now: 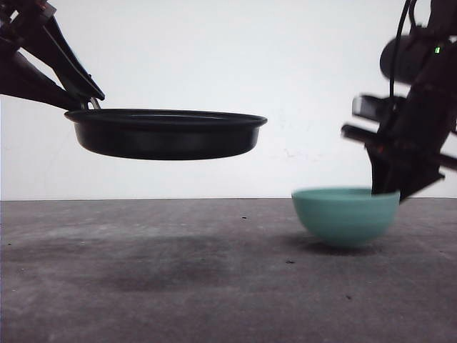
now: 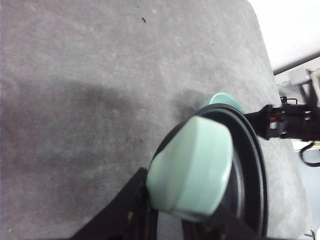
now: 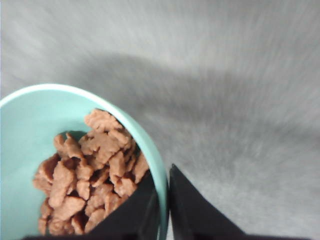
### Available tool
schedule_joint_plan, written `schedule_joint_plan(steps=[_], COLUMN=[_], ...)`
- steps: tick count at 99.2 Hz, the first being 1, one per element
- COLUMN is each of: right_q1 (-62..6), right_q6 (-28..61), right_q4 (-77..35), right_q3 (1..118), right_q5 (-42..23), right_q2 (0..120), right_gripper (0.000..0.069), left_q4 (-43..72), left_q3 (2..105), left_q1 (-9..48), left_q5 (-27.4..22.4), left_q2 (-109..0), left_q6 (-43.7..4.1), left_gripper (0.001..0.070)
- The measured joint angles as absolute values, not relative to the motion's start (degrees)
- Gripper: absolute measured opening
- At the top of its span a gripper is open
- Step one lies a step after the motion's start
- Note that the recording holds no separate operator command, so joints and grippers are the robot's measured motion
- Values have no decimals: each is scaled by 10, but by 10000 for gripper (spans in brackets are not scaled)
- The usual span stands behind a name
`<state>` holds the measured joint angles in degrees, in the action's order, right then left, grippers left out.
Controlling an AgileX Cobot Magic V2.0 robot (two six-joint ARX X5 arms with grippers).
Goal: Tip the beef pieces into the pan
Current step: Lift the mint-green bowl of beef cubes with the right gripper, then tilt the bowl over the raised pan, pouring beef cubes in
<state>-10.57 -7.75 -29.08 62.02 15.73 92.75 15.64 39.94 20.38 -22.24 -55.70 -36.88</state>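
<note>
Black pan [image 1: 168,133] held aloft at left, mint-green handle [image 2: 191,169] pinched by left gripper [image 1: 84,100] | beef pieces [image 3: 90,172] heaped in teal bowl [image 1: 345,215], right, rim pinched by right gripper [image 3: 165,200] | loose, light chunks, likely tumbling freely; grip at rim.

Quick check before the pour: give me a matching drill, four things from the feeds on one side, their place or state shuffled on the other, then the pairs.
Things:
1. pan
2. bowl
3. beef pieces
4. pan handle

Places or states:
A. piled inside the bowl
B. clamped in the left gripper
C. held up in the air above the table
D. low by the table, its rim pinched by the right gripper

Pairs: 1-C, 2-D, 3-A, 4-B
</note>
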Motion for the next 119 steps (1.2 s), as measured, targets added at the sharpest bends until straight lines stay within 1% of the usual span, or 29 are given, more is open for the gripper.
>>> schedule_joint_plan(steps=[12,22,28,41,63,78,84,100,119], right_q1=[-131,-173,-207,-293,-425,-495,-516,-548,-555], right_q6=[-78,-80,-80,-74,-26,31,63,184,317], right_q4=[-266,-239,-225,-210,-197,-124,-79,44,76], right_q3=[634,660,672,675,672,671,668,668,668], right_q5=[143,138,121,39,-151,-305,-349,-403,-407], right_q2=[848,781,749,710,712,721,723,726,748], right_gripper=[19,19,19,17,17,17,17,17,17], left_q4=[148,148,151,159,175,180,182,202,228], left_q3=[399,402,409,435,497,521,527,534,551], left_q1=[220,232,237,248,251,251,251,251,247], left_q5=[-220,-213,-213,-213,-221,-223,-222,-223,-223], left_q2=[-558,-569,-584,-611,-635,-637,-638,-639,-639], left_q6=[-369,-369,-369,-370,-371,-371,-371,-371,-371], left_gripper=[56,56,56,56,56,55,55,55,55])
